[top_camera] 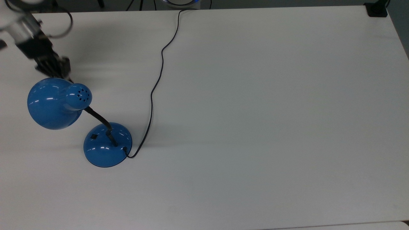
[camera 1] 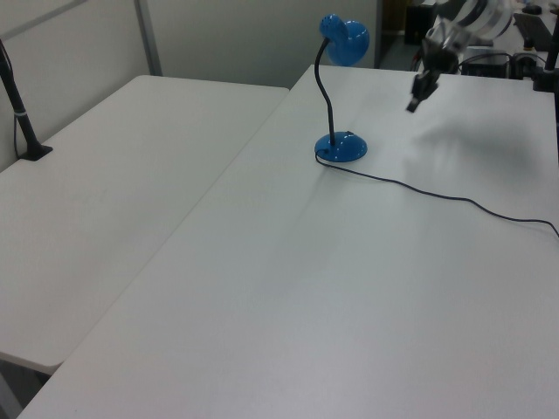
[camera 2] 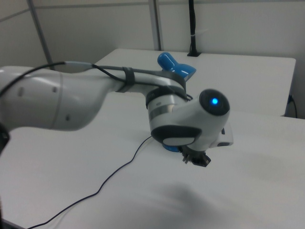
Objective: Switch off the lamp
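The lamp stands near the top view's left edge: a glossy blue dome shade (top_camera: 54,103) with vent holes, a black gooseneck (top_camera: 97,117) and a round blue base (top_camera: 107,148). A small black switch (top_camera: 94,136) sits on the base. No glow shows under the shade. My gripper (top_camera: 64,71) hangs above the table, behind the shade and well away from the base, shut with nothing held. In the left view the gripper (camera 1: 411,104) is up and to the right of the base (camera 1: 341,148). In the right view the gripper (camera 2: 196,161) points down under the wrist, in front of the shade (camera 2: 176,67).
The lamp's black cord (top_camera: 158,83) runs from the base across the table to its far edge. A black clamp (top_camera: 377,11) sits at the top view's upper right corner. A second white table (camera 1: 105,175) adjoins on the left view's left, with a black post (camera 1: 17,105).
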Motion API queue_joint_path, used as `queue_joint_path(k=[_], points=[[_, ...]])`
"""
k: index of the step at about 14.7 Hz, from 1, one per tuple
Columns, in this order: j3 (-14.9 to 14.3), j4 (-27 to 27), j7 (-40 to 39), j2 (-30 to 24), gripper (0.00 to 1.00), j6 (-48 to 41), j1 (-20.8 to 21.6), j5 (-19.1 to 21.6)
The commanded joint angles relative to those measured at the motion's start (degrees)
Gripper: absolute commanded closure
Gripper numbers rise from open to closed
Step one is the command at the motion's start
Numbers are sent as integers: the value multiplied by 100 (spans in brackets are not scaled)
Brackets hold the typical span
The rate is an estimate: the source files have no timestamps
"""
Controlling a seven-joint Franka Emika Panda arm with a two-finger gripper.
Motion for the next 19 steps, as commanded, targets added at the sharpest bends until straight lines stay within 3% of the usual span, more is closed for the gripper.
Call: queue_joint_path(k=[1,3,4,5,8,12,16,19], points=[[-425,-175,79,-1006,78,-1411,171,-1340],[-627,-53,640,-1445,56,-2079,443,-2254],[-663,44,834,-1621,39,-2300,636,-2580],[-663,88,975,-1936,0,-2398,873,-2896],[-672,97,1843,-2430,0,-2486,1374,-2917],[-672,194,2750,-2862,0,-2487,2340,-3101],[-576,221,3130,-2828,0,-2312,2983,-3496],[-505,212,3086,-2626,0,-1732,3125,-3550]])
